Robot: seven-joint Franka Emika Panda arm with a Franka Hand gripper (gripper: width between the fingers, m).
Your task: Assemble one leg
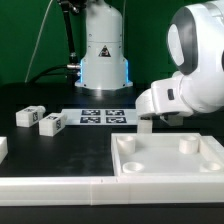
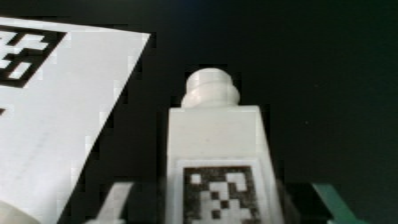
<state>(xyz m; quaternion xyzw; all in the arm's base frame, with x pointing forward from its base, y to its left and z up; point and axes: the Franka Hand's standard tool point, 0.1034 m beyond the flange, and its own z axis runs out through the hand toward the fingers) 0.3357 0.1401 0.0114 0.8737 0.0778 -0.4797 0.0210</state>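
Note:
My gripper (image 1: 147, 121) is shut on a leg (image 1: 147, 126), a small white block, just behind the far edge of the big white tray-like part (image 1: 170, 158). In the wrist view the leg (image 2: 217, 140) stands between my fingers (image 2: 116, 200), with its black-and-white tag facing the camera and its rounded peg end pointing away from me. My gripper (image 2: 221, 212) holds it by the tagged end. Two more legs (image 1: 27, 116) (image 1: 50, 123) lie on the black table at the exterior view's left.
The marker board (image 1: 103, 116) lies flat at the middle back and also shows in the wrist view (image 2: 54, 120). Another white part (image 1: 3, 148) sits at the left edge. A white strip (image 1: 60, 188) runs along the front. The arm's base (image 1: 103, 55) stands behind.

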